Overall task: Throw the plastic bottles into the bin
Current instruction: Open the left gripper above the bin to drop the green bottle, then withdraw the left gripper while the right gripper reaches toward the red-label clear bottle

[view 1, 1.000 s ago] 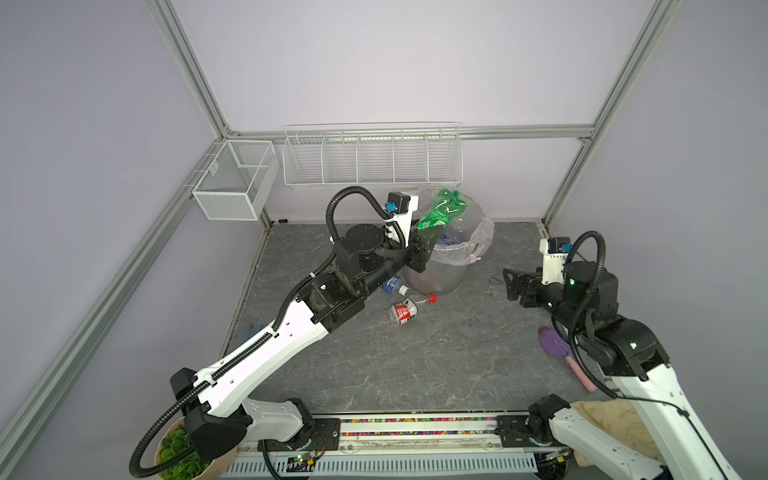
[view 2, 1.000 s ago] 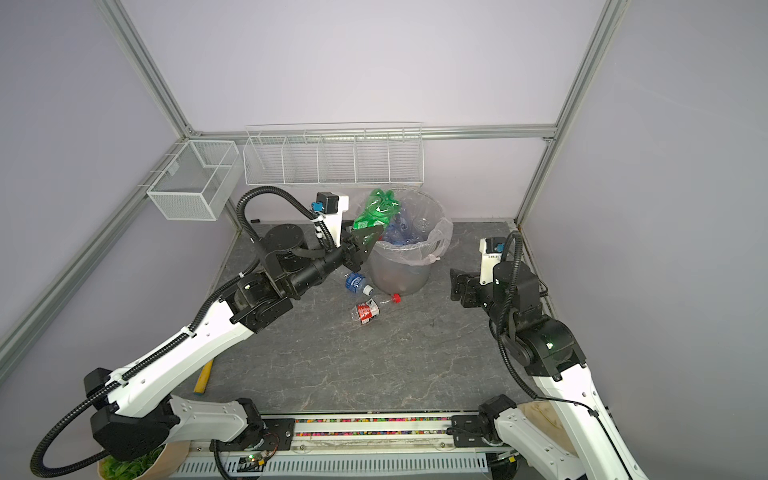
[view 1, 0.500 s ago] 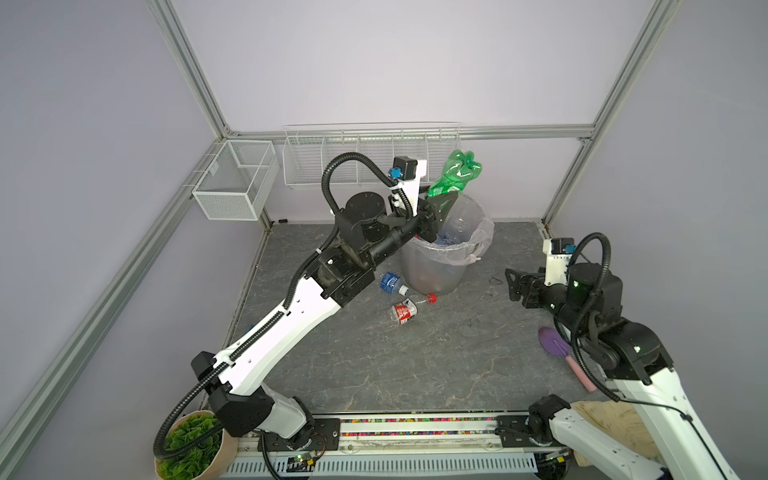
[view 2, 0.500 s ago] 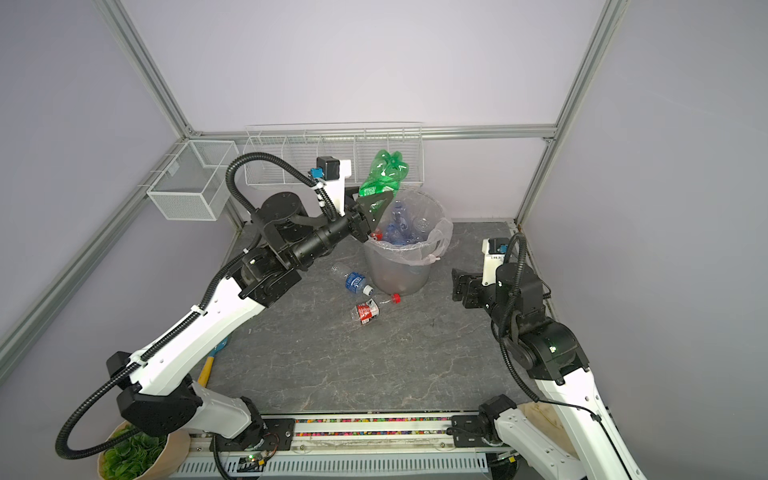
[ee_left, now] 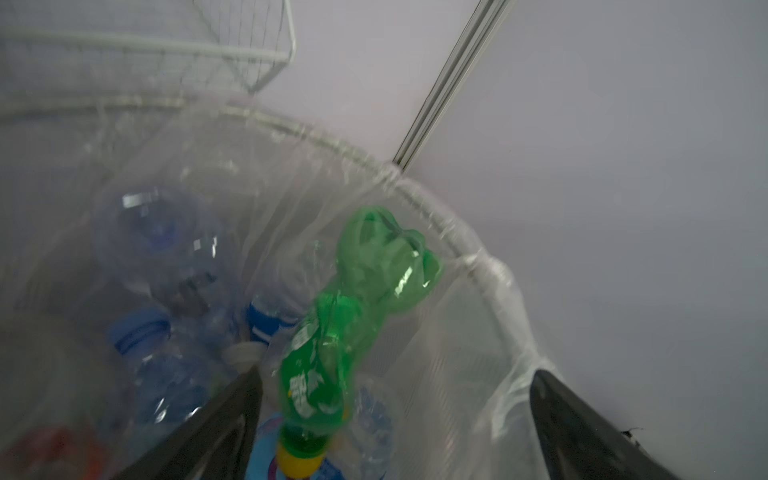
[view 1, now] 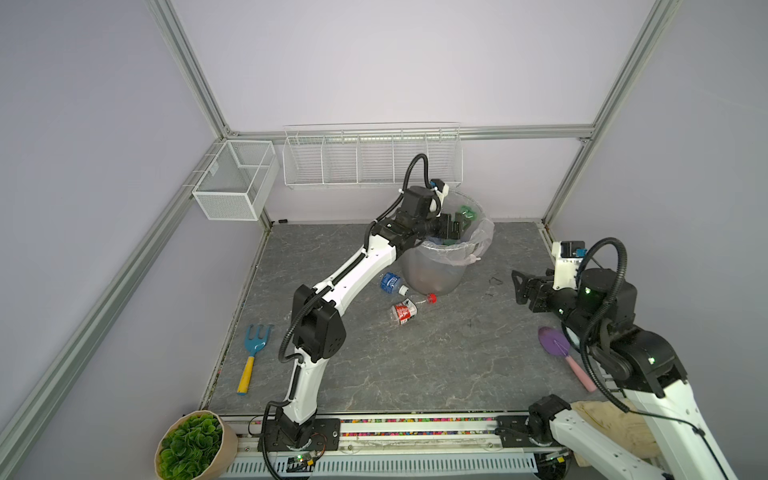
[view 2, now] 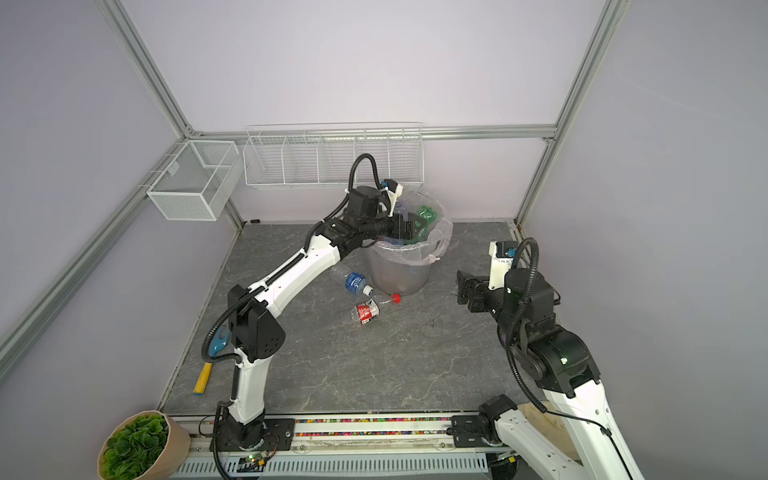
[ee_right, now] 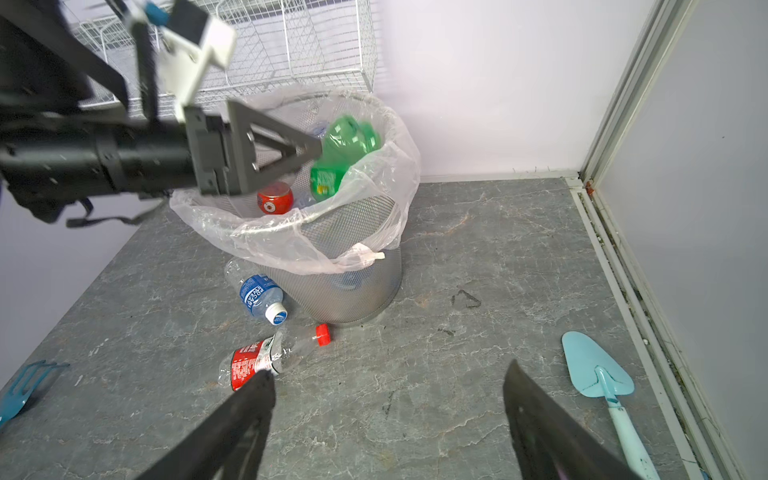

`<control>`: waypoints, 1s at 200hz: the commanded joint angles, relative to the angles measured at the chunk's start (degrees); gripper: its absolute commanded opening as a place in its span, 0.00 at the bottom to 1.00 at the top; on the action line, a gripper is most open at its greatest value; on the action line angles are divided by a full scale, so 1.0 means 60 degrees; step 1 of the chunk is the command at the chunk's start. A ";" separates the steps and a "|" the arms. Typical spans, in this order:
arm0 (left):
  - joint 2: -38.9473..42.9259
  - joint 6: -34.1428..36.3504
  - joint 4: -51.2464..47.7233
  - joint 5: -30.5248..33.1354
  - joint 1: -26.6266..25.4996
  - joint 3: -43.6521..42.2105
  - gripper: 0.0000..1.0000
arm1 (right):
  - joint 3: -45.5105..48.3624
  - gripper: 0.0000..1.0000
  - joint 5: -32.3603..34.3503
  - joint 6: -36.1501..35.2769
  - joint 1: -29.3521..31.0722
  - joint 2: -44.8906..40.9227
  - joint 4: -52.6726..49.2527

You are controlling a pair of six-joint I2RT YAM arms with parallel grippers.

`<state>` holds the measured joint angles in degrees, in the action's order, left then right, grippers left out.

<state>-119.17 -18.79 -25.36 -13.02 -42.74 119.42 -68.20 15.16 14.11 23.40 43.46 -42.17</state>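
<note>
Dropping into bin (view 1: 440, 266): green bottle (ee_left: 353, 311), freed as left gripper (ee_left: 395, 415) spread; right gripper (ee_right: 388, 411) unchanged, spread

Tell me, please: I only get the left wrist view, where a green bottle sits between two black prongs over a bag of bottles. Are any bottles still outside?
Observer: Yes, two lie on the floor against the bin: a blue-labelled bottle and a crushed red-labelled bottle.
Operator: And the other arm?
Observer: The right gripper hangs open to the right of the bin and holds nothing.
Operator: Is anything else lying about?
Observer: Garden toys: a blue rake at the floor's left edge and a purple trowel beside the right arm.
</note>
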 commanded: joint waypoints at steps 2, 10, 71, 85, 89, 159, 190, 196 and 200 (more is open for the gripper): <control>0.2120 0.0377 0.0329 0.0627 -0.0137 -0.0313 1.00 | -0.0132 0.89 0.0093 -0.0173 -0.0051 -0.0012 -0.0032; 0.2466 0.0338 0.0472 0.0609 -0.0150 -0.0543 1.00 | -0.0144 0.88 0.0006 -0.0113 -0.0047 0.0048 0.0018; 0.4870 0.0587 0.1304 0.1382 -0.0467 -0.2850 1.00 | -0.0013 0.88 -0.0340 0.0102 -0.0063 0.0154 0.0071; 0.5448 0.0619 0.1609 0.1651 -0.0461 -0.3483 1.00 | -0.0029 0.89 -0.0574 0.0116 -0.0074 0.0299 0.0028; 0.5591 0.0626 0.1676 0.1724 -0.0464 -0.3652 1.00 | -0.0041 0.89 -0.0668 0.0123 -0.0070 0.0380 -0.0009; 0.7734 -0.0195 0.2550 0.2167 0.0184 -0.6824 1.00 | 0.0338 0.88 -0.2451 0.0807 -0.0067 0.1454 0.0159; 0.8525 -0.1018 0.2965 0.2061 0.0766 -0.8327 1.00 | 0.0948 0.89 -0.3106 0.2058 -0.0061 0.2083 0.0417; 0.8671 -0.1134 0.3015 0.2072 0.0868 -0.8581 1.00 | 0.1090 0.89 -0.3232 0.2358 -0.0067 0.2197 0.0485; 0.8777 -0.1212 0.3046 0.2080 0.0935 -0.8743 1.00 | 0.1199 0.88 -0.3294 0.2548 -0.0060 0.2275 0.0561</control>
<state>-69.97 -21.19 -10.28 -0.86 -38.87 71.37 -64.42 0.19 21.47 23.27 54.78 -40.88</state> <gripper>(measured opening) 0.999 0.885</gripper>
